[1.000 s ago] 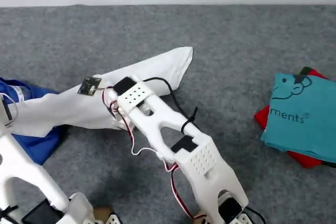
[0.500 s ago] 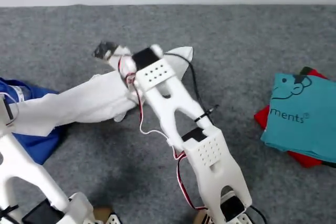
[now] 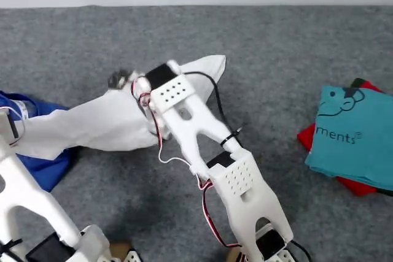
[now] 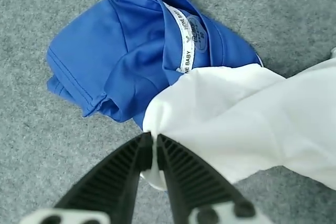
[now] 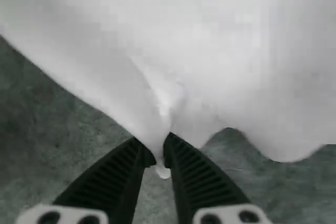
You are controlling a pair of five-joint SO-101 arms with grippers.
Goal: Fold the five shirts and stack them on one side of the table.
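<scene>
- The grey counter (image 3: pixel 276 47) carries every garment; the white shirt (image 3: pixel 92 124) lies on its left half in the high view, and everything below is placed from that shirt.
- The white shirt is stretched into a long, rumpled band. One end is at the high view's left edge, and the other tapers to a point on the counter past the middle. It is unfolded and gripped at two places.
- The right arm (image 3: pixel 239 179) rises from the near edge and leans across the white shirt's middle, covering part of the cloth.
- The left arm (image 3: pixel 24 194) stands at the near side of the white shirt's left end.
- The teal shirt (image 3: pixel 356 133) is folded and lies well apart from the white shirt, at the opposite side of the counter.
- The blue shirt (image 3: pixel 46 173) is crumpled and unfolded. It lies partly under the white shirt's left end, touching it, with its collar and label showing in the left wrist view.
- The red shirt (image 3: pixel 309 136) lies under the teal shirt, equally far from the white shirt, with its edges sticking out of that stack.
- The left pincer (image 4: pixel 154 142) is clenched on the edge of the white shirt's left end, just above the blue shirt.
- The right pincer (image 5: pixel 157 157) is clenched on a small pinch of the white shirt's fabric. The cloth is lifted off the counter there, and grey shows beneath it.
</scene>
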